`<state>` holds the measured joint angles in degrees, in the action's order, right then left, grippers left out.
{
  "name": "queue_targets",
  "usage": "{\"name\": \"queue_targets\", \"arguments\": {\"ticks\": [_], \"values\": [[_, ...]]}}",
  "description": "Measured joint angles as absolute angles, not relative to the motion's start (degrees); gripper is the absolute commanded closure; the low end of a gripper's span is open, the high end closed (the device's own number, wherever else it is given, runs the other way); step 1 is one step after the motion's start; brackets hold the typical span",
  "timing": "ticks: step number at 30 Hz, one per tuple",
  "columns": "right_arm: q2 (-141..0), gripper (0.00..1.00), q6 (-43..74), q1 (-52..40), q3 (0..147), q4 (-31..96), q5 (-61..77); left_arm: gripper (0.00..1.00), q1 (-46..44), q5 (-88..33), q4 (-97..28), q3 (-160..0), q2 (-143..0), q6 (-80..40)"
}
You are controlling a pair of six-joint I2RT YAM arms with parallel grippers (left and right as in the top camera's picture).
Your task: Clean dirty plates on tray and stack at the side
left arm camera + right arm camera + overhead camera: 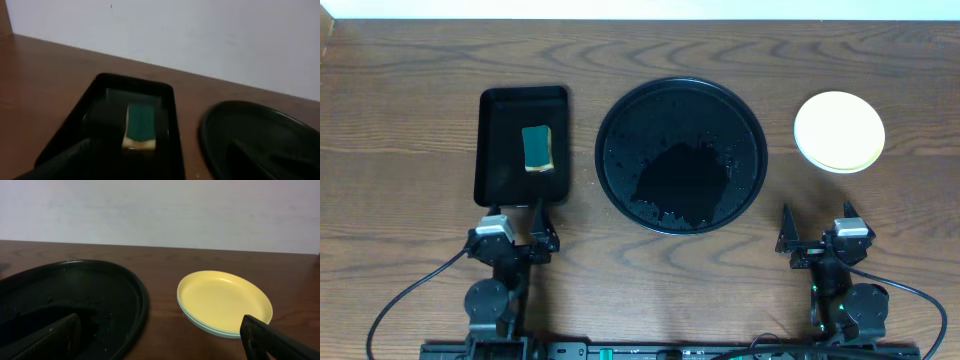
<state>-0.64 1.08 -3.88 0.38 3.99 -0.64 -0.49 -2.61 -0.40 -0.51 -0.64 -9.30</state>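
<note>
**Q:** Where did the plates end up? The round tray looks bare apart from some water.

**A:** They're stacked just off the round tray's right side, not touching it. The yellow one is on top with a teal rim peeking out underneath. The right gripper sits on the near side of that stack, jaws wide apart and holding nothing, so it's by far the closer arm. The left gripper is also spread and empty, over on the tray's left by the sponge. The plates are round, so there's no long axis to line up with. Looks basically done to me.
</note>
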Motion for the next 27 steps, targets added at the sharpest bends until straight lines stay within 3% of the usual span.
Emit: {"name": "queue_targets", "arguments": {"ticks": [27], "values": [[-0.6, 0.01, 1.1, -3.9, 0.4, 4.0, -0.6, 0.16, -0.5, -2.8, -1.2, -0.7, -0.6, -5.5]]}}
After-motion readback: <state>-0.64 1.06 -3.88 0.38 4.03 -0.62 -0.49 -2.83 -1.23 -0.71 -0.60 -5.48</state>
